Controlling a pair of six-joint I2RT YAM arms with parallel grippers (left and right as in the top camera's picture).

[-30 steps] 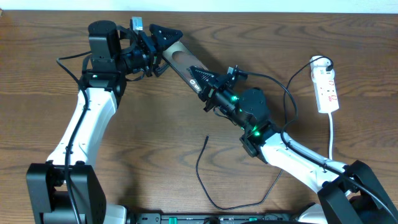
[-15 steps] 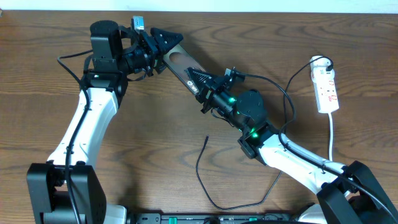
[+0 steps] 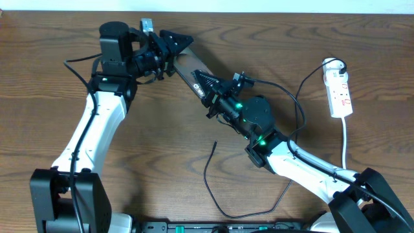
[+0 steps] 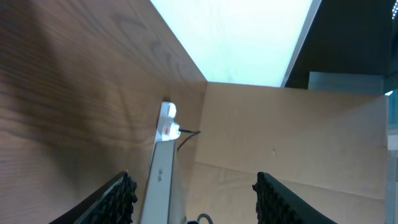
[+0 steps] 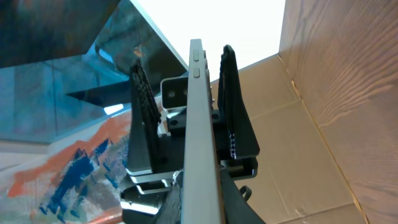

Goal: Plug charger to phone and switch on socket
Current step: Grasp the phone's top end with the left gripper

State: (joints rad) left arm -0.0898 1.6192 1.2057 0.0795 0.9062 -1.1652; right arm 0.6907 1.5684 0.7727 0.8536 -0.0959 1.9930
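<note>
Both ends of the phone [image 3: 188,62] hide under my grippers; the charger [image 3: 210,181] tip, loose on the tabletop [image 3: 162,142], is too small to read. Since a second ago my right arm has crept leftward, phone with it. My left gripper [image 3: 181,43] has its jaws half open astride the phone. My right gripper [image 3: 200,77] has its jaws narrow around it; whether pinching, I cannot tell. The socket [image 3: 339,90] lies far right.

I see phone [image 3: 187,65] face glossy brown-bronze, white lettering; socket [image 3: 340,94] white, red marks; charger [image 3: 206,173] black; table [image 3: 149,129] brown woodgrain.
</note>
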